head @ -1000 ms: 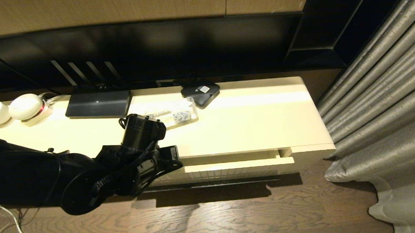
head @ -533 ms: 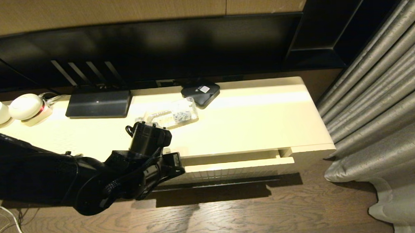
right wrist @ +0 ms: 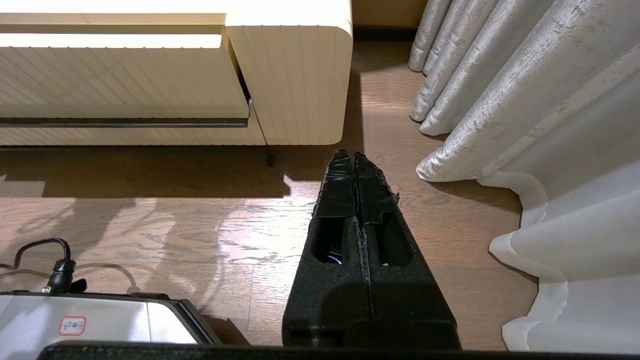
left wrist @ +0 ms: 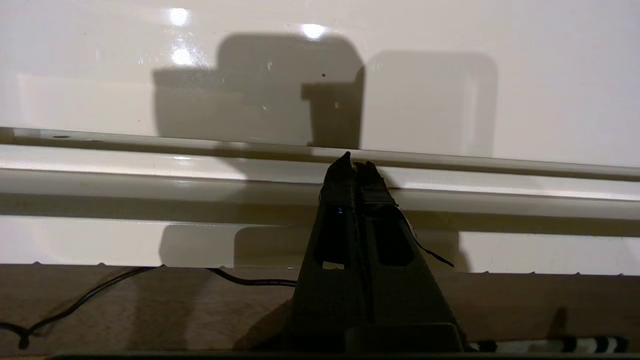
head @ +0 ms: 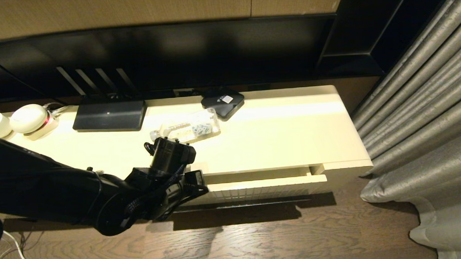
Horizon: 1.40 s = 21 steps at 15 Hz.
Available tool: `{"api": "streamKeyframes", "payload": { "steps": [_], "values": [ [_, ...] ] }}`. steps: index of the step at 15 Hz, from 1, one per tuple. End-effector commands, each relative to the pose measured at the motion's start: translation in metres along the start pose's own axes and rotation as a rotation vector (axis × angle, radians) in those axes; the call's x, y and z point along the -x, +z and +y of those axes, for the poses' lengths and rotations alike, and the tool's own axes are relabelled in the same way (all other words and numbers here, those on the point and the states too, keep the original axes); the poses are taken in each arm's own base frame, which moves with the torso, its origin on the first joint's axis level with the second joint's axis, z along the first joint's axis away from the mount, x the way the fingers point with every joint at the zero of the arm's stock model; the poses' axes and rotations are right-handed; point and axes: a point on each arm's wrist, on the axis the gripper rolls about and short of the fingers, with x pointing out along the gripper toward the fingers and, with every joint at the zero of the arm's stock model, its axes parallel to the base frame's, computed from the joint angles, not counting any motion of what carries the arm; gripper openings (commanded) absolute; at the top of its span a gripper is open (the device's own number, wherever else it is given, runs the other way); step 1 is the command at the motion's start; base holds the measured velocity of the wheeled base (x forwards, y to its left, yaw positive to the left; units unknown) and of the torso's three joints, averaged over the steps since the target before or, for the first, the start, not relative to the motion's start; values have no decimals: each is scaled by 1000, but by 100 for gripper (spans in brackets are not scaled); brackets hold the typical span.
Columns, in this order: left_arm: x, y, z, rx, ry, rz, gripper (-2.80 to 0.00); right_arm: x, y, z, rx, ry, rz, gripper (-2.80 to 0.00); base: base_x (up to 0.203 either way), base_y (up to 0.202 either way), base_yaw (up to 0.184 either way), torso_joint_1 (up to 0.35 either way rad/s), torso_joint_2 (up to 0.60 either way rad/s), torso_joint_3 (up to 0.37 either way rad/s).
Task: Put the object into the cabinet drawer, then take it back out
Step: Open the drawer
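We see the cabinet drawer (head: pixel 263 182) slightly open, its inside hidden from us, while the water bottle (head: pixel 188 129) lies on its side on the cabinet top. Our left pincer (left wrist: pixel 356 167) hovers closed over the drawer's front edge; our right pincer (right wrist: pixel 354 160) hangs closed above the floor.

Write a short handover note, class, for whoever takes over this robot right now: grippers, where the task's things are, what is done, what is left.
Left gripper: shut, empty, at the drawer's front edge.
Right gripper: shut, empty, parked low over the floor.
Bottle: lying on the cabinet top, beside the black box.
Done: the drawer stands slightly open.
Left: probably pull the drawer wider, put the bottle in, then take it back out.
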Motion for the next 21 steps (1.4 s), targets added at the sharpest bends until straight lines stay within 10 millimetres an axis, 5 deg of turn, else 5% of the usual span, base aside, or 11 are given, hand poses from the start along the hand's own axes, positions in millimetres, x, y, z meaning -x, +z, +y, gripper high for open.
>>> {"api": "streamKeyframes", "payload": {
  "steps": [1,21],
  "values": [
    [-5,-4,1,-1,8,19,-280,0,0,0,0,0,1,-280,0,0,0,0,0,0],
    [-3,-57,16,44,-97,378,-280,0,0,0,0,1,1,-280,0,0,0,0,0,0]
  ]
}}
